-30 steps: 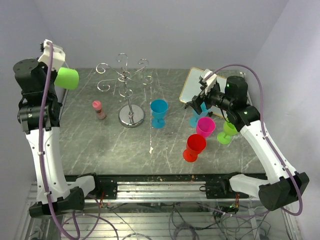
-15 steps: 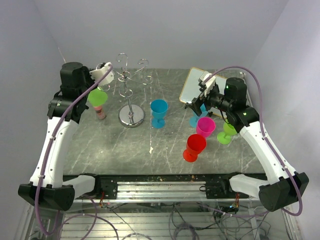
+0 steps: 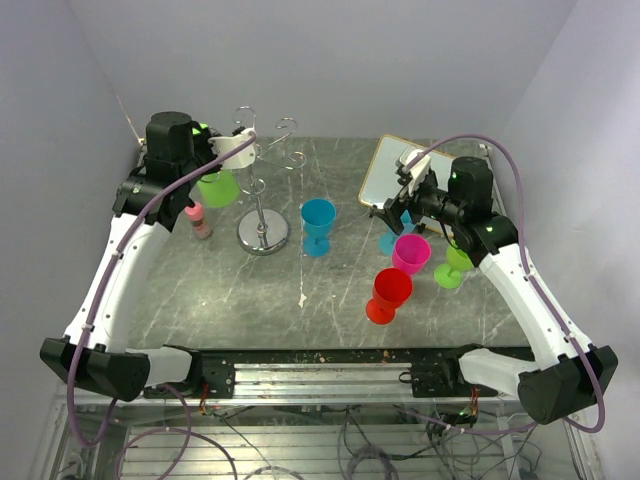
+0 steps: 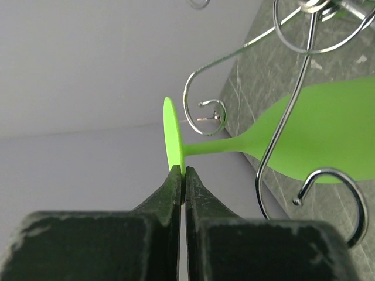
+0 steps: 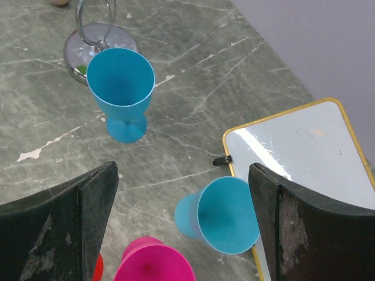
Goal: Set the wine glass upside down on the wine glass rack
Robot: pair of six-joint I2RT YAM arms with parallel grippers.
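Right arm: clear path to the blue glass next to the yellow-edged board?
Likely yes. The right end effector hangs open right above that blue glass; only the pink glass stands close beside it.

Grey marbled table (image 3: 300,300) with wine glass rack (image 3: 262,232), small pink bottle (image 3: 198,220), yellow-rimmed board (image 3: 384,172), six coloured goblets (image 3: 318,226).

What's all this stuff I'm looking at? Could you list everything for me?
rack: 1, silver wire, left-centre of the table
green glass: 2; one held at the rack, one standing at right
blue glass: 2; one right of the rack, one by the tray
pink glass: 1, right
red glass: 1, nearer than the pink one
bottle: 1, pinkish, left of the rack
tray: 1, white with yellow rim, far right
table: 1, grey marble
left fingers: black, shut on a green glass's foot
right fingers: black, open above the right-hand glasses
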